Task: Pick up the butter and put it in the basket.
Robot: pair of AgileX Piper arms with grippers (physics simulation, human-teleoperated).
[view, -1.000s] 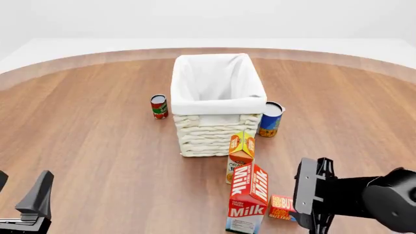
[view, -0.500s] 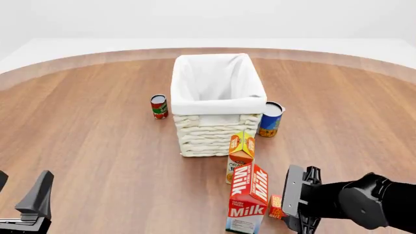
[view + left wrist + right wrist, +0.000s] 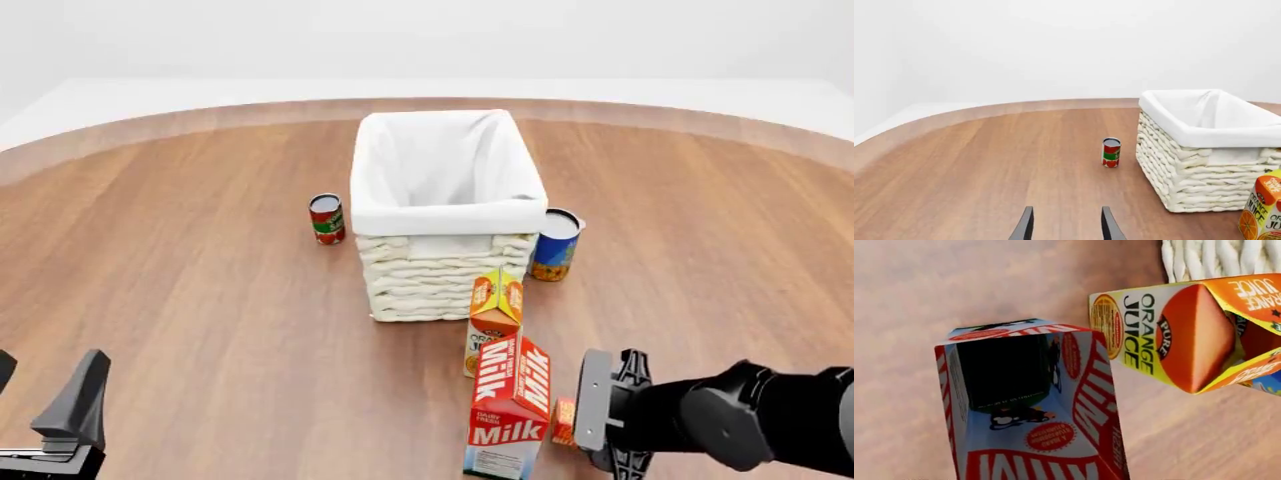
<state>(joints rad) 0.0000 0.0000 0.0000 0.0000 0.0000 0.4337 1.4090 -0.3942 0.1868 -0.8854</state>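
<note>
The butter (image 3: 565,421) lies on the table just right of the milk carton; only a thin red-orange strip shows, the rest is behind my right gripper (image 3: 603,428). That gripper hangs low right beside the butter; its fingers are visible in the front view. The right wrist view shows no butter, only cartons. The basket (image 3: 447,212) stands upright mid-table, cream wicker with white lining, and also shows in the left wrist view (image 3: 1201,165). My left gripper (image 3: 47,388) is open and empty at the near left edge, its tips (image 3: 1067,210) apart.
A red milk carton (image 3: 509,405) (image 3: 1034,405) stands close left of the butter. An orange juice carton (image 3: 494,310) (image 3: 1167,330) stands between it and the basket. A tomato can (image 3: 326,218) (image 3: 1111,152) is left of the basket, a blue can (image 3: 555,244) right.
My right gripper has moved left and down toward the milk carton, and now covers most of the butter. The left arm has not moved.
</note>
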